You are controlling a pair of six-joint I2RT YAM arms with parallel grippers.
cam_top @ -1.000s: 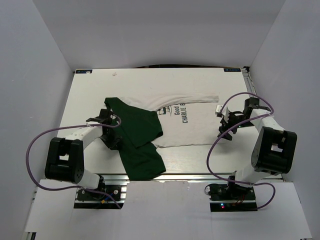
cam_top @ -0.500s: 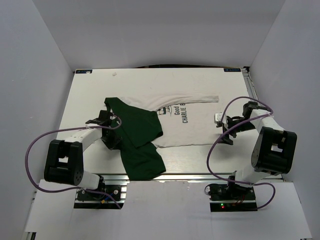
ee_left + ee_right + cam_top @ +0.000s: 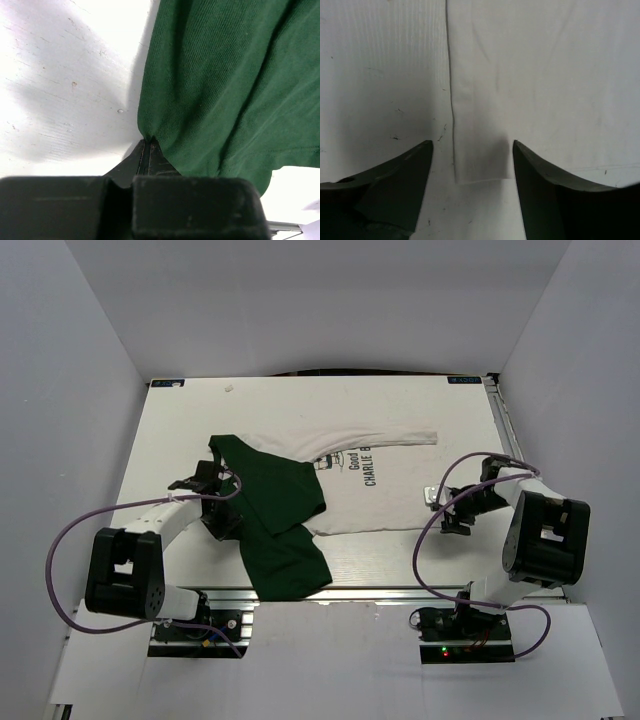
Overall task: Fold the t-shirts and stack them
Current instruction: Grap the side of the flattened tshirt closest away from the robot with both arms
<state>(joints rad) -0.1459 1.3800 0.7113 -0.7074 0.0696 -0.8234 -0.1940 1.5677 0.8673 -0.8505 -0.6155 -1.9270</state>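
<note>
At the table's left side, the left gripper [image 3: 148, 146] is pinched tight on the dark green sleeve edge of the white cloth t-shirt [image 3: 385, 490] with black lettering. The right gripper [image 3: 472, 146] stands parted astride its white hem corner. The shirt lies spread mid-table on the scuffed white tabletop [image 3: 180, 430], between plain grey walls [image 3: 300, 300].

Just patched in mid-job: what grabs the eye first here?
The t-shirt sprawls across the white table, with dark green cloth folded over its left side. The left tool is shut on a green edge, while the right tool stands open astride the white hem corner.
</note>
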